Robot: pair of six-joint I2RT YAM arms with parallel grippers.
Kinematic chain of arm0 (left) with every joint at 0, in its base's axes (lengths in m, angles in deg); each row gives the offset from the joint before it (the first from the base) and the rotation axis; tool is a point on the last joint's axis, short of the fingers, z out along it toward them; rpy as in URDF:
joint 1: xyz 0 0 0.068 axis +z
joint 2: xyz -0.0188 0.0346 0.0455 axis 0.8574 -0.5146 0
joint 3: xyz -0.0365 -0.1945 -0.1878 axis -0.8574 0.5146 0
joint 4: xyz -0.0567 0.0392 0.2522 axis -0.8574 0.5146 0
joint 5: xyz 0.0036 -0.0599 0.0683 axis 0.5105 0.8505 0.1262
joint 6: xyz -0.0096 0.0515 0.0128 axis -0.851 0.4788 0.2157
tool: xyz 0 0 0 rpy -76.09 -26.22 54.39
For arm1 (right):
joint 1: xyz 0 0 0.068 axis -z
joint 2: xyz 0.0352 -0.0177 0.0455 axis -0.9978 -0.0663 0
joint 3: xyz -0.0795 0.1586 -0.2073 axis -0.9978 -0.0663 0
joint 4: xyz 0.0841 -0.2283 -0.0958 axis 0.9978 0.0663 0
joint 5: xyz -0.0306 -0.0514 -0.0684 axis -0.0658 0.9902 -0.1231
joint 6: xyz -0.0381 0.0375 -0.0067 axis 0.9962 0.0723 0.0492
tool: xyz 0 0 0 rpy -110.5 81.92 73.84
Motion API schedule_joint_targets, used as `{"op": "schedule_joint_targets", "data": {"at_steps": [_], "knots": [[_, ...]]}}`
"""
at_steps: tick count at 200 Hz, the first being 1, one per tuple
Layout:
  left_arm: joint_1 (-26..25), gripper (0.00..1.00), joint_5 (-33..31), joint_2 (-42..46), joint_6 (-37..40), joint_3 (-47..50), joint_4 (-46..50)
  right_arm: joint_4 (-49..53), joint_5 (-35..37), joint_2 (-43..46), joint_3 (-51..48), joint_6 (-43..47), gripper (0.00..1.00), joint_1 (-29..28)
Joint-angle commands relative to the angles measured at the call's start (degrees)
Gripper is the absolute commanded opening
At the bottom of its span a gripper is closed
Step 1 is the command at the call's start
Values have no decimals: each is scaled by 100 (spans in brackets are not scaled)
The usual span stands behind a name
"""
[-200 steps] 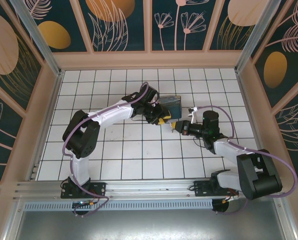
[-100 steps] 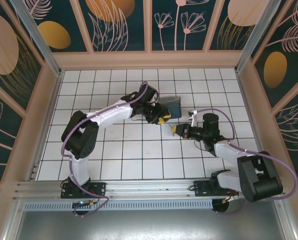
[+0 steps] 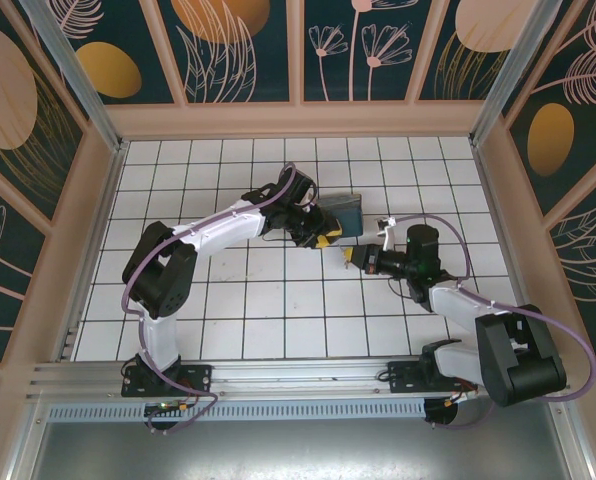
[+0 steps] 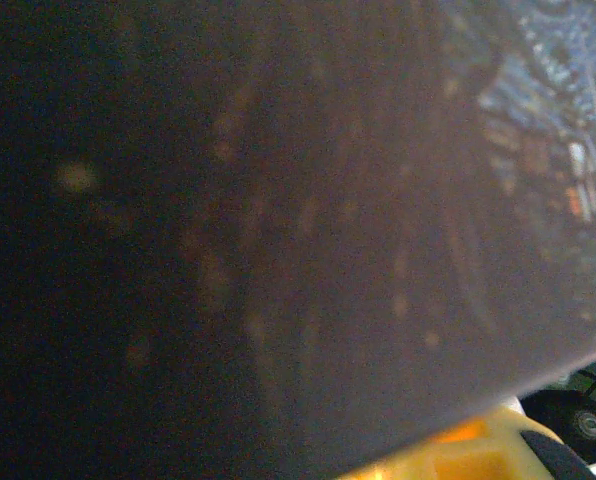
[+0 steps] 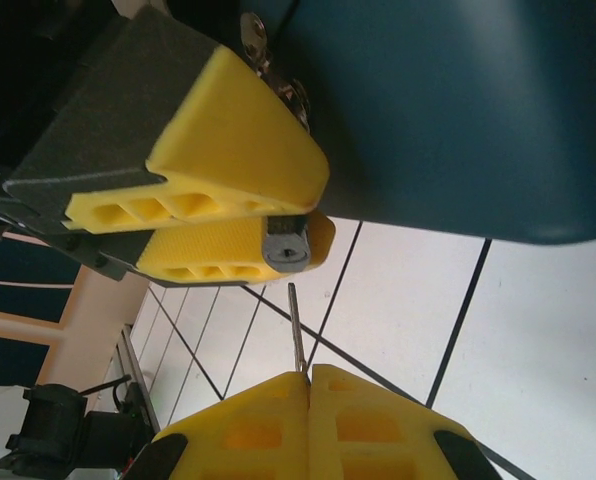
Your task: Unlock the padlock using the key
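The left gripper [image 5: 313,208] clamps the padlock [image 5: 284,247] between its yellow fingers [image 5: 233,120], as seen from the right wrist, with the lock's grey keyhole end poking out past the fingertips and facing the opposing arm. Directly across from it, the right gripper [image 5: 308,385] is pinched tight on the key [image 5: 295,325]. The key's thin blade stands straight out from between the two pads and points at the keyhole. The tip stops just short of the lock face, with a sliver of white tile showing between them. Silvery metal shows behind the left gripper's upper finger, too small to make out. The blue box [image 5: 458,120] sits just beyond the left jaws, on their far side from the key. From above, the left gripper [image 3: 325,238] and right gripper [image 3: 352,258] meet nearly tip to tip over the tiled table [image 3: 228,310], with the blue box [image 3: 346,210] right beside the left jaws. The left wrist camera is close against a dark, blurred surface [image 4: 278,220], with a yellow fingertip [image 4: 478,455] at the lower edge.
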Motion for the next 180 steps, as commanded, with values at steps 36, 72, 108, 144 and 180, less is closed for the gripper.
{"op": "schedule_joint_targets", "data": {"at_steps": [36,72,108,144,180], "knots": [[37,4,196,292,-102,8,-216,-463,-46,-198,236,-145,0,24],[41,3,177,334,-120,30,-239,-402,-17,-220,275,-118,0,22],[38,3,187,341,-123,52,-250,-450,-20,-301,327,-129,0,-13],[36,3,188,358,-156,76,-287,-511,9,-374,354,-176,0,-44],[37,2,173,405,-171,192,-306,-764,-104,-285,313,-257,0,-48]]}}
